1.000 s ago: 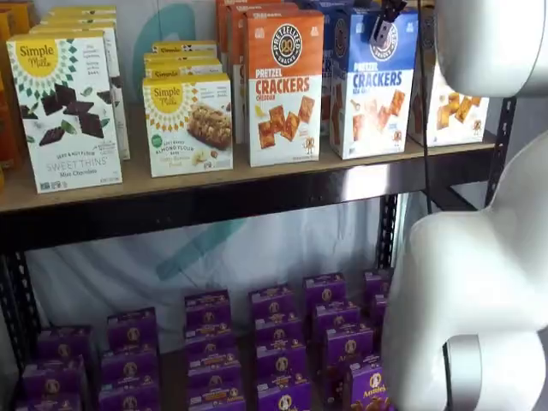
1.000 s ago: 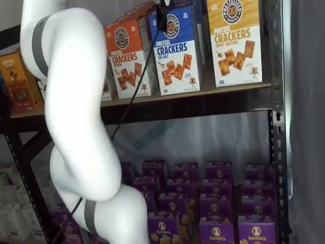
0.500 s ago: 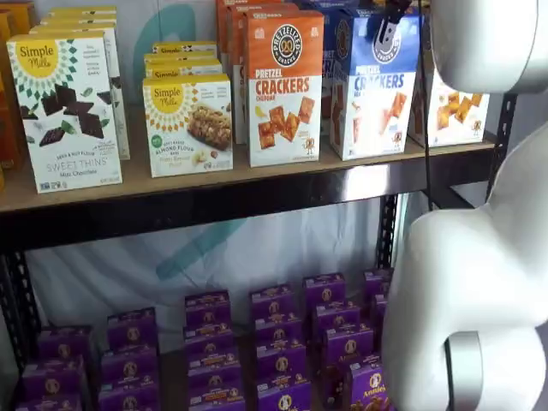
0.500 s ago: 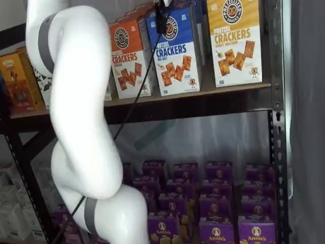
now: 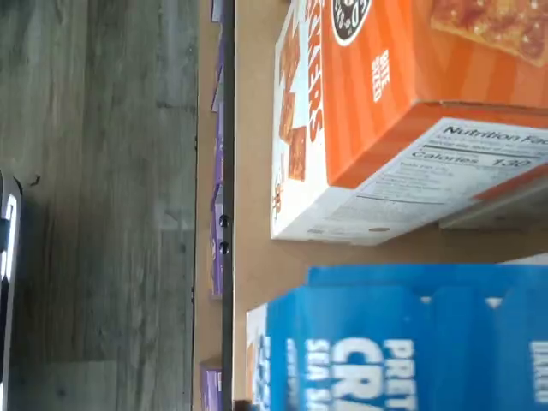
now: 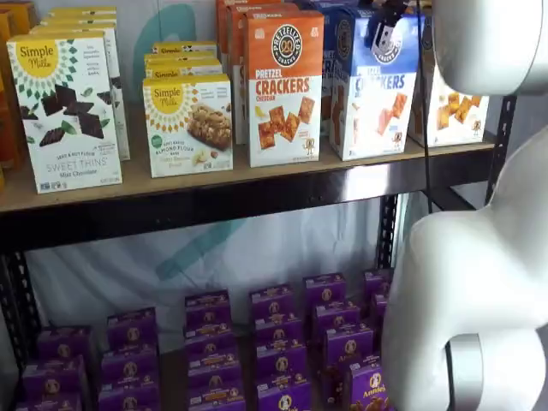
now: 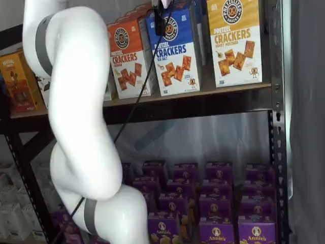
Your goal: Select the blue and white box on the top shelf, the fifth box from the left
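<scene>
The blue box [image 6: 373, 86] is standing on the top shelf [image 6: 214, 184], upper right of frame, tilting slightly. The gripper [image 6: 384, 26] is hanging against its upper front; jaw state unclear.

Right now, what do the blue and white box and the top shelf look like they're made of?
The blue and white box looks like printed paperboard with a slight sheen: folded flap edges show in the wrist view. The top shelf looks like a bare, matte light wooden board, possibly fibreboard, with a glossy black metal front rail.
</scene>
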